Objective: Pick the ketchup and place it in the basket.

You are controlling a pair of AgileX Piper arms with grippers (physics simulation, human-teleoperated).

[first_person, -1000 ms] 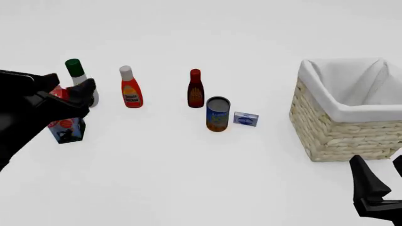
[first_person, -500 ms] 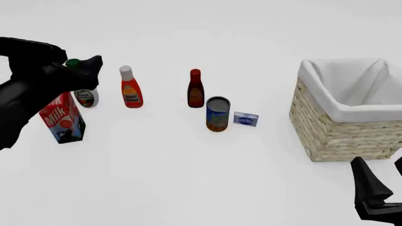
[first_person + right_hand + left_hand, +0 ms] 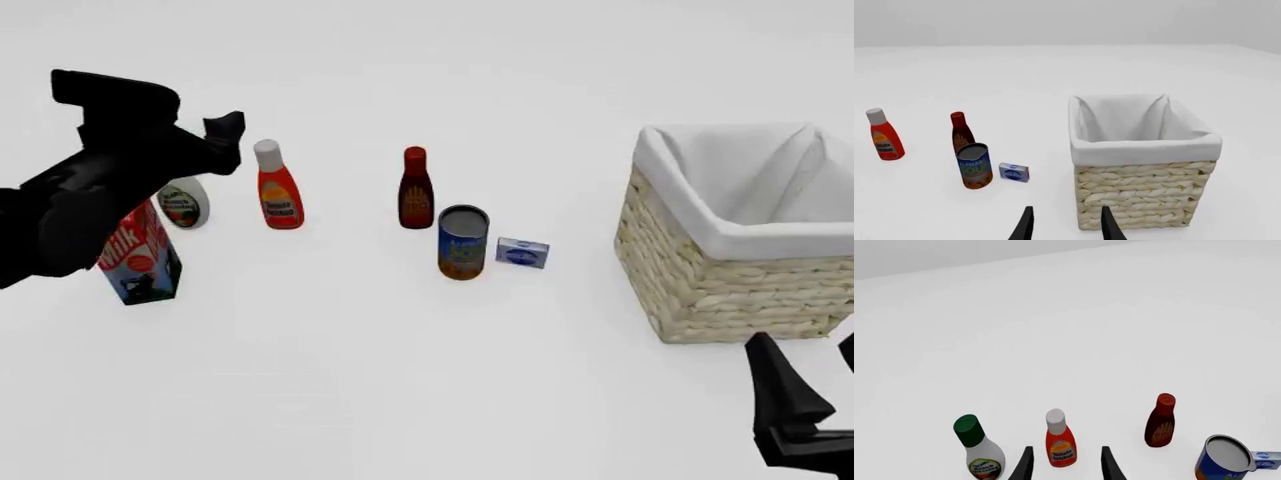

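Note:
The ketchup [image 3: 279,190], a bright red squeeze bottle with a white cap, stands upright at the left of the row. My left gripper [image 3: 224,135] hovers open just to its left and above it, not touching. In the left wrist view the ketchup [image 3: 1060,445] shows beyond the gap of the open left gripper [image 3: 1066,469]. The basket [image 3: 731,290], woven wicker with a white lining, sits at the right with nothing visible in it. My right gripper [image 3: 803,348] is open low at the front right, near the basket [image 3: 1141,195]. The ketchup [image 3: 884,141] also shows far off in the right wrist view.
A milk carton [image 3: 134,258] and a white bottle with green cap [image 3: 977,450] stand left of the ketchup, partly behind my left arm. A dark red BBQ bottle [image 3: 415,190], a blue can [image 3: 462,242] and a small blue box [image 3: 522,252] lie between ketchup and basket.
My left arm has risen and swung right, off the milk carton and towards the ketchup. The right arm has stayed still.

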